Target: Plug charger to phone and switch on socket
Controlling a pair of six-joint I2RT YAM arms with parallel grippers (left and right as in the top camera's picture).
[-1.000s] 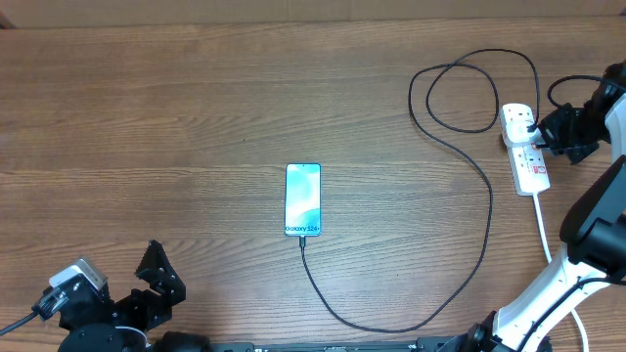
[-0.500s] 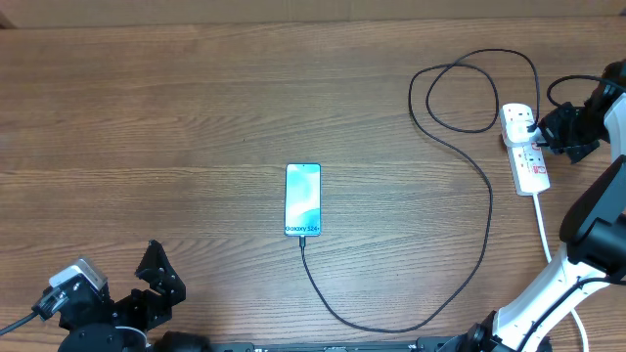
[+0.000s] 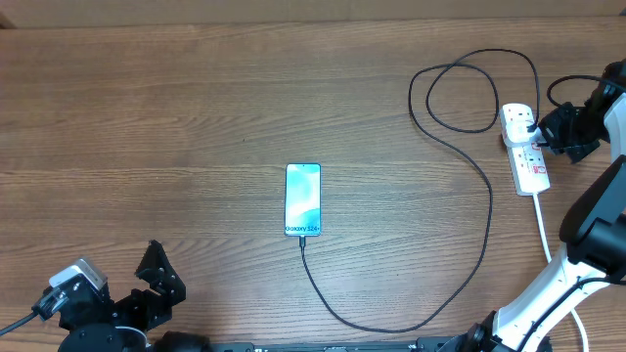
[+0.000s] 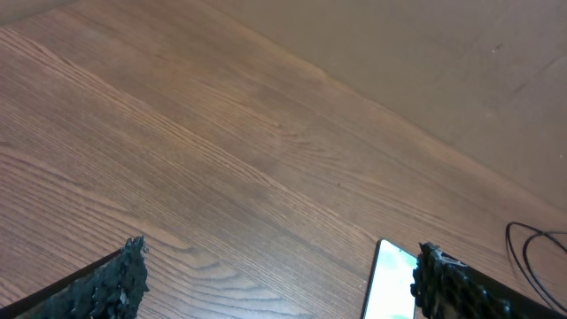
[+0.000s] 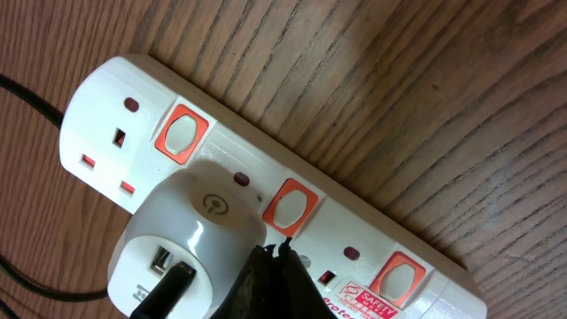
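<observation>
The phone lies mid-table, light-blue screen up, with the charger cable plugged into its near end. The cable loops right to a white adapter seated in the white socket strip. In the right wrist view the strip shows red switches. My right gripper is shut, its tips at the middle switch beside the adapter. My left gripper is open and empty at the near left corner, well away from the phone.
The strip's thick white cord runs toward the near right edge beside the right arm's base. Bare wooden tabletop spreads across the left and middle. A beige wall rises beyond the table's far edge.
</observation>
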